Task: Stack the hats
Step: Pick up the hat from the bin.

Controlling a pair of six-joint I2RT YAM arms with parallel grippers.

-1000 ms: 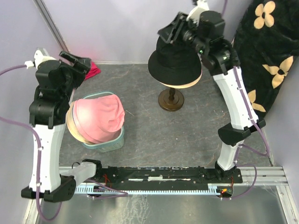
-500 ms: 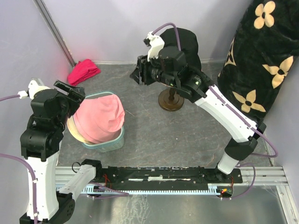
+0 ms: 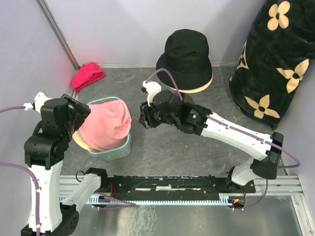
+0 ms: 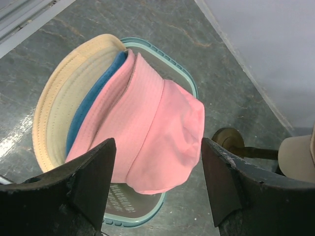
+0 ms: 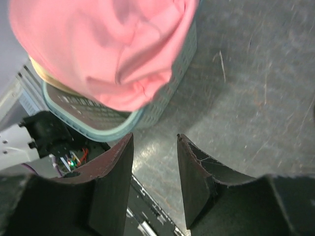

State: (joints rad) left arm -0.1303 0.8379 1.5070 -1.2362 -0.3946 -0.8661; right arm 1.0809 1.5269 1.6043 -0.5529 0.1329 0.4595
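No words or numbers can be read; the base rail seems too blurred to tell.

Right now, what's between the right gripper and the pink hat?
Only bare table, then the teal basket holding the pink hat; top view shows it.

arms: white links, black joints | cables: purple | left tool: dark fingers

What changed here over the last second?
The right gripper left the black hat and swung left and nearer, toward the pink hat in the basket, open and empty. The left gripper drew back nearer, above the pink hat. Hats and basket stayed put.
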